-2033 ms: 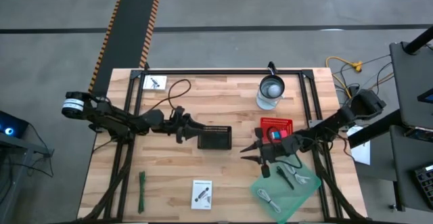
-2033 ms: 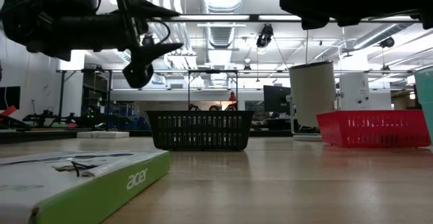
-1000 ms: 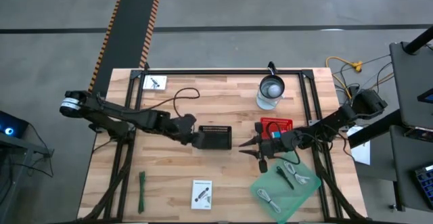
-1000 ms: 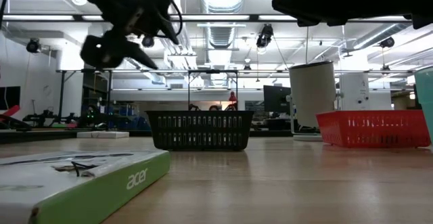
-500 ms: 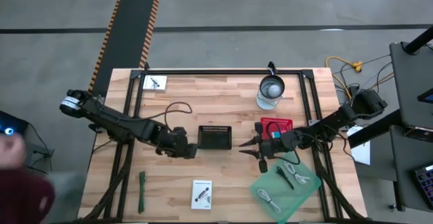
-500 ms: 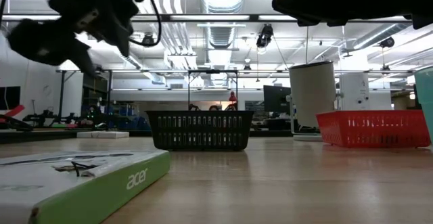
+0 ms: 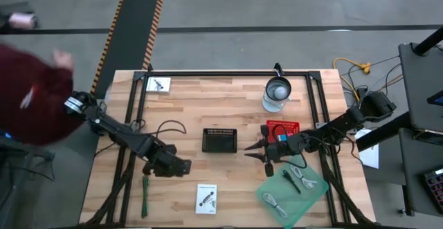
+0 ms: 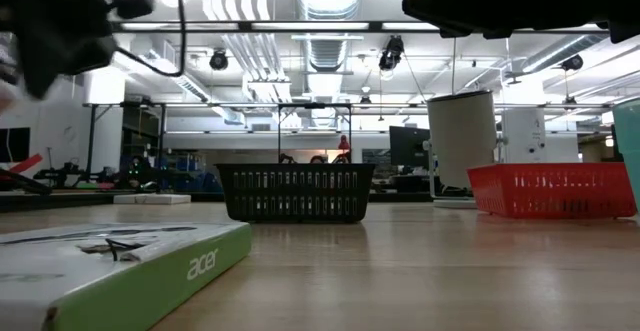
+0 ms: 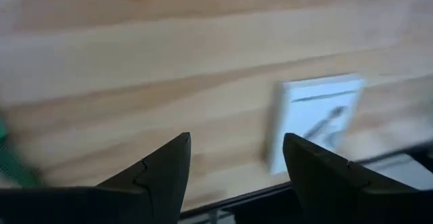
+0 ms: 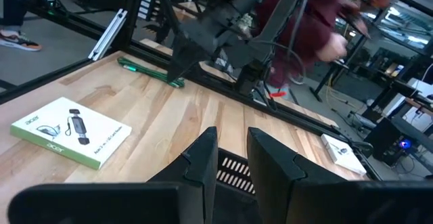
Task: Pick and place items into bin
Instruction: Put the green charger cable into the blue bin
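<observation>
Black mesh bin (image 7: 219, 140) mid-counter (image 7: 228, 101) | left tool (image 7: 181, 167) spread wide, empty, between green strip (image 7: 145, 195) and white card (image 7: 206, 198) | right tool (image 7: 253, 153) nearly closed, empty, beside red basket (image 7: 282, 129) | cables on green tray (image 7: 294, 191)

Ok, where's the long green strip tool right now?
In the high view the green strip lies near the table's front left edge, just below the left gripper.

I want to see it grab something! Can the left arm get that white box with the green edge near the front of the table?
Probably yes. The left gripper hovers open just beside the white box, with only bare table between them.
</observation>
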`<act>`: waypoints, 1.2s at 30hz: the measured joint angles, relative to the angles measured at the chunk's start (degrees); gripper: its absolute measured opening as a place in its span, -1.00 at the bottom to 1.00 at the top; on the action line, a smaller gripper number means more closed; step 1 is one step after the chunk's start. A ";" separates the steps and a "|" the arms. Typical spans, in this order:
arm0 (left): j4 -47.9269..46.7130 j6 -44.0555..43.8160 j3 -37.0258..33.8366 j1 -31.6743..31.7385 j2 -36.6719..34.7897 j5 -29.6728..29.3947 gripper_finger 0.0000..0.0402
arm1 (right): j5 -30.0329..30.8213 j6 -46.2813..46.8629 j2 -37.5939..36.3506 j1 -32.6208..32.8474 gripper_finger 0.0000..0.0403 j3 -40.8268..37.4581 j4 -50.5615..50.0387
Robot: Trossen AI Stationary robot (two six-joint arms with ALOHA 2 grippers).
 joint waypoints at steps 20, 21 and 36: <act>-1.78 -13.79 0.32 -6.29 6.55 18.32 0.09 | 0.00 -0.02 0.02 -0.02 -0.66 0.15 0.12; -1.78 -14.16 0.32 -6.52 6.72 18.30 0.09 | 0.00 -0.14 0.02 -0.02 -0.66 0.17 0.12; -1.52 -15.43 0.42 -10.76 9.99 18.49 0.09 | -0.02 -0.83 0.04 -0.04 -0.66 0.17 -0.05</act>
